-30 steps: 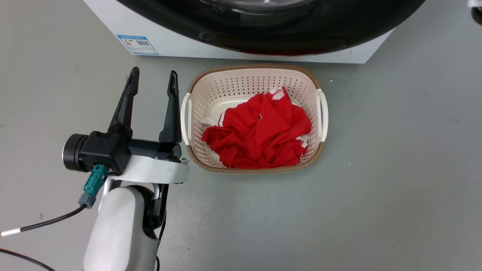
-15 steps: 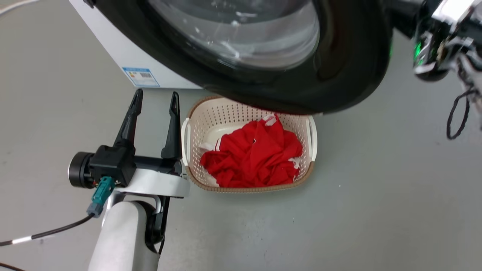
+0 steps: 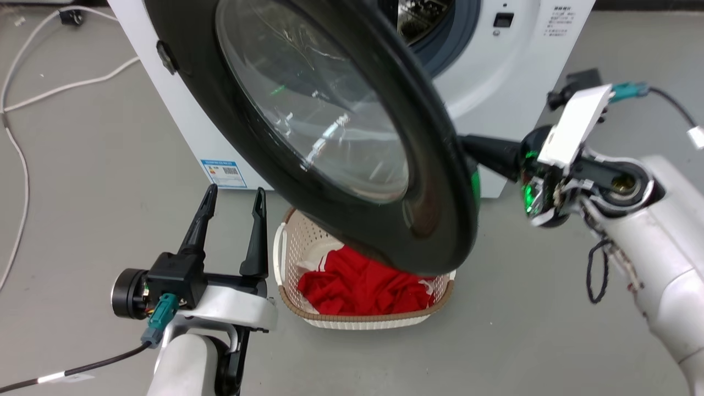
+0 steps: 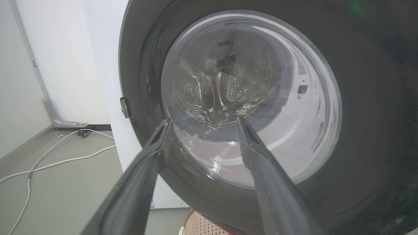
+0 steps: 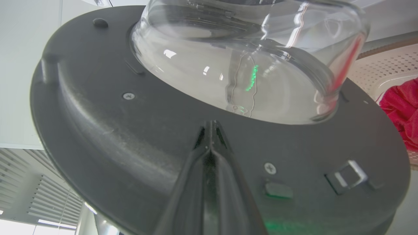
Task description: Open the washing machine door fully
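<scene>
The left gripper [image 3: 231, 201] is held level, well above the basket [image 3: 286, 247]. Its fingers are released and spread, holding nothing. I think it is held at door height, in front of the door's glass. The basket, with a red cloth [image 3: 357, 286] inside, sits on the floor before the white machine [image 3: 495, 82]. The washing machine door [image 3: 313, 110] is about half open from its hinge side and hangs over the basket. The right gripper [image 5: 210, 125] has its fingers clenched together and empty, tips against the door's inner black face. This probably makes one stiff point for pushing the door wider.
</scene>
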